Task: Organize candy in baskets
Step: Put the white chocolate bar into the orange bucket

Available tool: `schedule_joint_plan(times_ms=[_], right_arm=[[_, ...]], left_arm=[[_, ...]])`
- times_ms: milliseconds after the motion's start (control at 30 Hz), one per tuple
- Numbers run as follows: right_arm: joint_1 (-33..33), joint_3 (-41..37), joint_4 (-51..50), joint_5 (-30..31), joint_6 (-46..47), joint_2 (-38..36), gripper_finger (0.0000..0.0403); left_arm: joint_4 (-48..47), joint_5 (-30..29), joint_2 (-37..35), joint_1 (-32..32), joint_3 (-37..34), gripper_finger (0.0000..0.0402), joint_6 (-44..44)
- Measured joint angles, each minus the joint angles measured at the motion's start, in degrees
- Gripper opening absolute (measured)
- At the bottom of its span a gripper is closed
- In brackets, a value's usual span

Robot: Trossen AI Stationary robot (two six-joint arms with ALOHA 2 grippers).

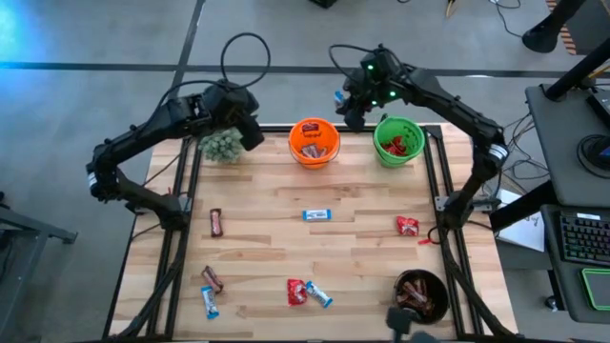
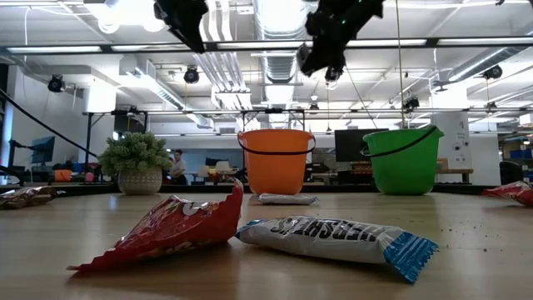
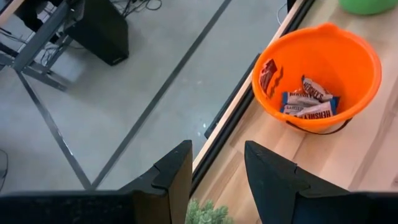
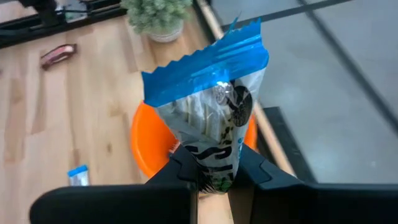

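My right gripper (image 1: 349, 103) hangs just past the table's far edge, between the orange pail (image 1: 314, 141) and the green pail (image 1: 398, 140), shut on a blue-and-white candy packet (image 4: 208, 106). My left gripper (image 3: 217, 168) is open and empty above the far left corner, over the small plant (image 1: 222, 145). The orange pail (image 3: 317, 74) holds a few blue-and-white candies and a red one. Red candy lies in the green pail. Brown candy fills the black bowl (image 1: 422, 293) at the near right. Several loose candies lie on the table. My right gripper pinches the packet's one end (image 4: 214, 163) between its two fingers. The rest of the packet sticks out beyond the fingertips, its serrated blue end (image 4: 205, 68) free. The packet is lifted clear, high above the orange pail's far rim (image 4: 144, 143).
Loose on the wood are a brown bar (image 1: 216, 222), a blue-and-white bar (image 1: 317, 215), a red packet (image 1: 407, 226), and near the front edge a brown (image 1: 212, 278), two blue (image 1: 209, 302) (image 1: 318, 295) and a red one (image 1: 296, 292). A desk with a keyboard stands to the right.
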Motion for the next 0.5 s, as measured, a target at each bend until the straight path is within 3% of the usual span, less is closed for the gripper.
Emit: schedule_joint_plan(times_ms=[200,500], right_arm=[[0.07,0.0,2.79,-1.96,-0.15,4.39,0.0031],[0.86,0.0,6.56,-6.08,0.74,8.04,0.0121]], left_arm=[[-1.56,0.0,1.64,0.11,0.0,0.0129,0.01],[-2.14,-0.34,2.09,0.11,0.14,0.0129,0.01]])
